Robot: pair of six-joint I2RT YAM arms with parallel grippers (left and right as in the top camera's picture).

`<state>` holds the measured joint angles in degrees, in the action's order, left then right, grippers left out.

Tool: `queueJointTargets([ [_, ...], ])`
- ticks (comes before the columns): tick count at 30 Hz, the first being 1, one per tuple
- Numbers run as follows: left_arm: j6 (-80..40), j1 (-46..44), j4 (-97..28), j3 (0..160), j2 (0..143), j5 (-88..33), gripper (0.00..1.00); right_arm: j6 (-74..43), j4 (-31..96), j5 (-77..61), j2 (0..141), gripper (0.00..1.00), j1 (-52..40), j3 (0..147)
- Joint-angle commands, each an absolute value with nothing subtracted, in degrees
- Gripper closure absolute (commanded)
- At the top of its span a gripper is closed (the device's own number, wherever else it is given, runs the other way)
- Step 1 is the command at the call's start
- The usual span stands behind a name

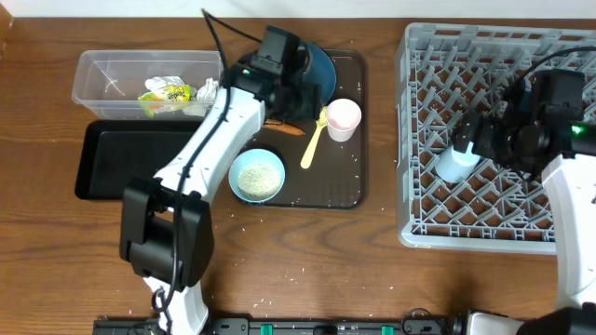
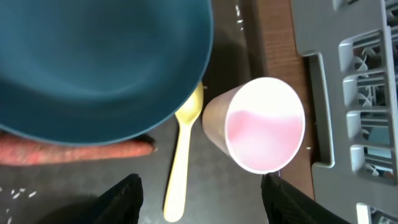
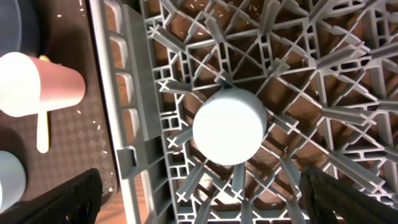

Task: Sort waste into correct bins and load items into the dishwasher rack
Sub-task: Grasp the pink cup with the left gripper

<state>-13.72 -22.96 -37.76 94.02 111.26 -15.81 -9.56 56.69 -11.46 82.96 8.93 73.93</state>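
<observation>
Left pincer (image 2: 200, 190): my fingers (image 2: 127, 199) part open, holding nothing, above dark blue round plate (image 2: 99, 62), yellow plastic spoon (image 2: 179, 168) and pink cup (image 2: 264, 127) on the dark brown serving tray (image 1: 349, 177). Small orange carrot (image 2: 74, 151) lies just beside the plate. Right pincer (image 3: 200, 186) wide open, empty, over small light blue cup (image 3: 229, 126), bottom up in large grey lattice rack (image 3: 323, 74).

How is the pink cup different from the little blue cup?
The pink cup is pink; the little blue cup is pale blue. The pink cup stands on the dark brown tray with its mouth up; the little blue cup sits in the grey rack, seemingly bottom up. Both are small round cups.
</observation>
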Motion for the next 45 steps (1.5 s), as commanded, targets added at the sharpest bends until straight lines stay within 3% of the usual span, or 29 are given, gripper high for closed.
queueJointTargets([
  [1, -14.1, -24.4, -37.2, 95.3, 113.2, -11.2, 0.36, -8.8, 57.5, -12.1, 82.4, 0.01, 8.6, 74.8],
  [22, -15.4, -27.7, -33.7, 95.2, 119.5, -11.3, 0.38, -8.0, 58.1, -12.1, 82.4, 0.01, 8.6, 74.8],
  [29, -15.4, -28.6, -33.4, 95.2, 120.4, -11.0, 0.6, -7.1, 58.3, -12.1, 82.4, 0.01, 8.6, 74.8],
  [31, -15.3, -28.6, -33.3, 95.2, 120.4, -11.0, 0.75, -7.0, 58.3, -12.1, 82.4, 0.01, 8.6, 74.8],
  [35, -15.4, -28.6, -33.3, 95.2, 120.4, -11.1, 0.94, -7.0, 58.3, -12.1, 82.4, 0.01, 8.6, 74.8],
  [40, -18.0, -28.5, -33.3, 95.3, 119.9, -12.6, 0.94, -7.0, 58.3, -12.1, 82.4, 0.01, 8.6, 74.8],
  [45, -18.8, -26.1, -34.0, 95.3, 115.9, -22.6, 0.94, -6.4, 57.8, -15.1, 82.4, 0.01, 8.5, 74.8],
])
